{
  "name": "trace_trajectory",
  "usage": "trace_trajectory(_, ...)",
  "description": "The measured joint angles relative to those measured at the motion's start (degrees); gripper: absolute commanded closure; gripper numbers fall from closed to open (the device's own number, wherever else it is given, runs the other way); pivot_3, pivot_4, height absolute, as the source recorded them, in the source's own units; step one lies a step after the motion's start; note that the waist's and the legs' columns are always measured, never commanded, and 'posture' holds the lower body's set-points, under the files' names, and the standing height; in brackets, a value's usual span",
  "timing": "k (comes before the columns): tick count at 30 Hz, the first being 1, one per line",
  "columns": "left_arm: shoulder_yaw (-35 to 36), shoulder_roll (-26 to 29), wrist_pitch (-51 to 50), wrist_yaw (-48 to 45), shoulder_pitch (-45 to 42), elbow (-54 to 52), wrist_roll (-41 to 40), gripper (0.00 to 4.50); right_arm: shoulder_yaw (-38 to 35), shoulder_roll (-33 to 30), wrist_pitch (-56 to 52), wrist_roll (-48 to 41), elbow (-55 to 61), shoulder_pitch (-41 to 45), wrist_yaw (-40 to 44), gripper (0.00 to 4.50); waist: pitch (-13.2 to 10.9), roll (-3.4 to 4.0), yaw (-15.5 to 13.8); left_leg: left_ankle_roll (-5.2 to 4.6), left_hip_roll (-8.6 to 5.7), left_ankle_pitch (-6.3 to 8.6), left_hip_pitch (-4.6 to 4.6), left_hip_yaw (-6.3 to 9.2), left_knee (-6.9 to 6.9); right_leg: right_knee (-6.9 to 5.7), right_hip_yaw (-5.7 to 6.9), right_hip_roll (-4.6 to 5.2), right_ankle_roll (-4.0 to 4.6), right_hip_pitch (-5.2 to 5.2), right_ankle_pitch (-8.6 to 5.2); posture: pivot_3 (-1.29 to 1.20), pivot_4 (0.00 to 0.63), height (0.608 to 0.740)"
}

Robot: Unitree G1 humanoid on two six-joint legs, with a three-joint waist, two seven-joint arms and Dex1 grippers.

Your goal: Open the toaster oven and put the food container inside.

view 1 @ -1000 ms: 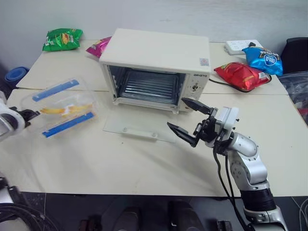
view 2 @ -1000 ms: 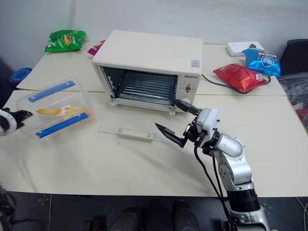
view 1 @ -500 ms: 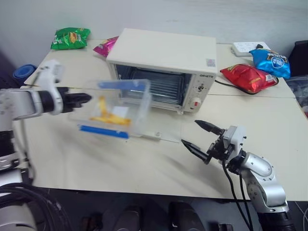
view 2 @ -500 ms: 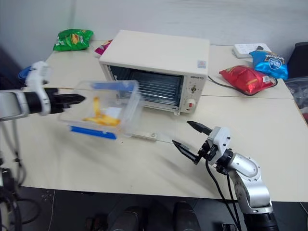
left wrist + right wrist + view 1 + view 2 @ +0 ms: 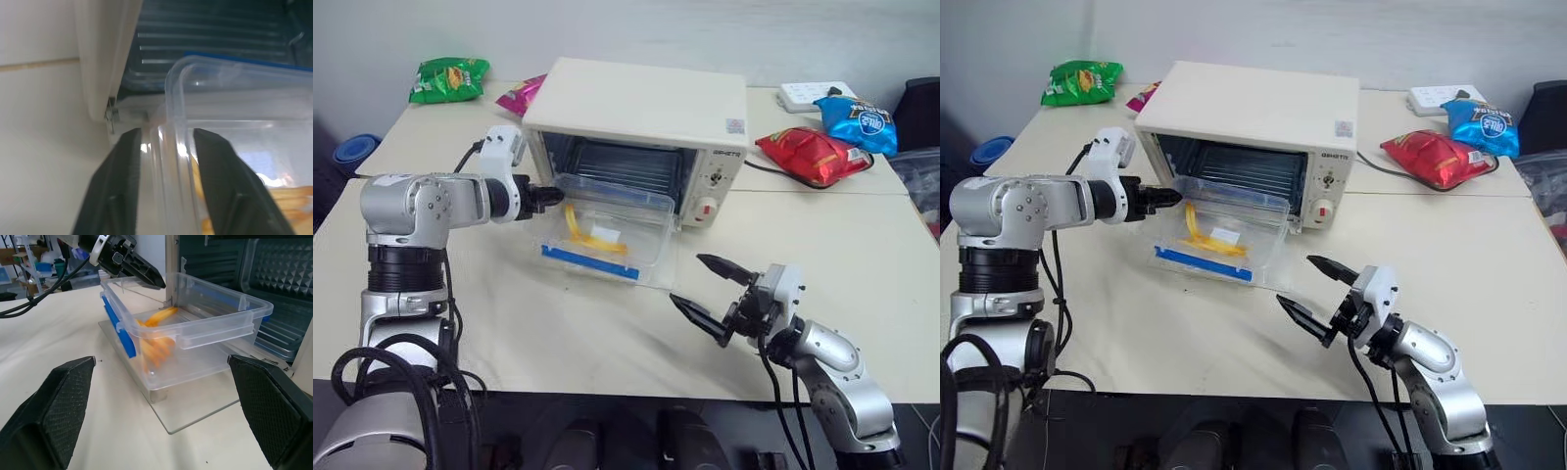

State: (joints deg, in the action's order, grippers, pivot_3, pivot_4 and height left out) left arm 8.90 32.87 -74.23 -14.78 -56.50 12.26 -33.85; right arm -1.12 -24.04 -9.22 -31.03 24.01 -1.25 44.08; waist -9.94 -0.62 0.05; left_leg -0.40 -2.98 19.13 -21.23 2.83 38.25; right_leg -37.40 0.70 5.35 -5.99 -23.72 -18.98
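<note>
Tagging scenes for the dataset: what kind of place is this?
Likely a lab or office made up as a kitchen counter: a toaster oven on pushed-together tables, a power strip, and storage shelves behind.

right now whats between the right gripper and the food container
Only bare table and the near edge of the oven's lowered glass door; the right gripper stands open, apart from the food container, per the eye views.

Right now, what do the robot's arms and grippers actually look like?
Both arms are rounded silver-grey metal segments with black joint bands and loose black cables. Each ends in a white wrist block: the left gripper and right gripper have two black pointed fingers, inner faces textured.
</note>
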Motion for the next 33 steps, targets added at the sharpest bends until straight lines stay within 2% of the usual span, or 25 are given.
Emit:
trace_trajectory(1,1.04,-0.47,0.37,-0.12,-0.11,0.0,-0.14,1.48,0.0,0.08,-0.52,-0.82,0.53,-0.11,-0.04,0.0,0.0,0.0,-0.03,0.0,-0.03,0.0,0.0,0.0,0.01,0.0,0.0,0.03,0.0,0.0,0.0,0.0,0.15,0.74)
trace_trajectory(4,3.59,1.4,4.29,-4.6,0.98,-0.79,-0.83,1.48,-0.2,-1.09,-3.58,-3.47,3.09,0.02,-0.46,0.0,0.0,0.0,0.11,0.0,-0.05,0.0,0.02,0.01,-0.02,0.0,0.0,0.04,0.0,0.0,0.0,0.0,0.15,0.74)
trace_trajectory(6,3.32,6.68,9.2,-13.05,5.35,-3.44,-1.47,1.48,-0.31,-3.51,-6.67,-4.9,5.0,0.4,-0.4,0.0,0.0,0.02,0.72,0.05,-0.05,0.02,0.14,0.09,-0.15,0.0,-0.12,-0.07,0.0,-0.06,0.0,0.0,0.15,0.74)
trace_trajectory(8,2.27,12.34,14.62,-21.55,10.61,-4.87,-1.03,1.85,-0.12,-6.02,-9.06,-5.81,6.37,0.46,0.35,0.35,-0.01,0.05,1.26,0.09,-0.03,0.05,0.17,0.23,-0.19,0.04,-0.08,-0.07,0.04,-0.06,-0.02,0.0,0.15,0.74)
trace_trajectory(10,1.26,18.41,26.22,-35.25,19.06,-5.24,0.88,2.33,1.81,-9.57,-12.37,-5.24,7.69,0.78,1.3,0.88,0.0,0.08,1.57,0.13,-0.02,0.06,0.19,0.29,-0.21,0.35,-0.07,-0.07,0.12,-0.04,-0.06,0.0,0.15,0.74)
trace_trajectory(12,0.56,20.18,36.45,-45.44,24.46,-4.28,2.81,2.94,4.42,-10.88,-14.39,-3.64,7.39,1.66,1.76,1.59,-0.01,0.08,1.28,0.13,-0.02,0.06,0.15,0.43,-0.13,0.43,0.04,-0.05,0.13,0.04,-0.07,0.0,0.15,0.74)
trace_trajectory(14,-1.53,21.15,45.7,-53.01,28.13,-2.42,5.49,3.57,7.76,-9.29,-15.16,-1.84,6.41,4.92,1.49,2.28,-0.01,0.07,0.55,0.1,-0.06,0.07,0.13,0.5,-0.06,0.47,0.09,0.0,0.14,0.13,-0.05,0.0,0.15,0.74)
trace_trajectory(16,-3.44,20.63,50.82,-56.09,30.65,-2.38,7.49,4.15,10.28,-8.2,-15.71,-0.28,4.85,7.52,1.27,2.95,-0.01,0.08,-0.16,0.04,-0.16,0.09,0.11,0.56,-0.04,0.48,0.11,0.08,0.14,0.16,-0.04,0.0,0.15,0.74)
trace_trajectory(17,-4.0,19.12,52.61,-56.41,31.84,-2.65,8.16,4.46,11.49,-7.75,-16.06,0.69,3.6,8.74,1.2,3.31,0.0,0.08,-0.53,-0.02,-0.24,0.09,0.09,0.62,-0.04,0.49,0.11,0.14,0.13,0.18,-0.04,0.0,0.15,0.74)
trace_trajectory(20,-7.48,12.07,57.05,-53.71,33.13,-2.96,10.89,4.5,13.99,-5.4,-16.56,3.5,-1.39,12.57,0.49,4.36,-0.01,0.05,-1.46,-0.09,-0.3,0.11,-0.09,0.7,0.13,0.5,0.19,0.16,0.07,0.14,-0.01,0.0,0.15,0.74)
trace_trajectory(22,-8.53,9.26,58.51,-51.23,32.7,-2.8,12.51,4.5,14.32,-3.33,-16.32,4.83,-3.19,14.28,-0.35,4.44,-0.01,0.03,-1.35,-0.09,-0.3,0.12,-0.12,0.72,0.14,0.46,0.21,0.13,0.06,0.1,0.0,0.0,0.15,0.74)
trace_trajectory(25,-8.01,1.25,58.77,-41.86,27.66,0.09,14.94,4.5,12.83,3.59,-18.07,5.2,-8.73,20.21,-6.02,4.44,-0.01,0.03,-1.23,-0.05,-0.3,0.1,-0.12,0.73,0.39,0.25,0.29,0.08,0.05,0.09,0.0,0.0,0.15,0.74)
trace_trajectory(27,-8.27,-2.18,59.0,-38.04,25.08,1.74,15.85,4.5,12.89,5.97,-17.58,6.41,-11.06,23.78,-7.95,4.44,0.0,0.03,-1.1,-0.04,-0.3,0.1,-0.11,0.74,0.42,0.13,0.3,0.08,0.05,0.09,0.0,0.0,0.15,0.74)
trace_trajectory(33,-5.93,-5.62,61.62,-29.91,19.44,10.83,18.01,4.5,10.45,8.6,-10.78,12.59,-27.71,32.79,-11.18,4.44,0.01,0.01,0.29,-0.04,-0.31,0.09,-0.11,0.74,0.39,-0.16,0.45,0.08,0.05,0.01,0.0,0.0,0.15,0.74)
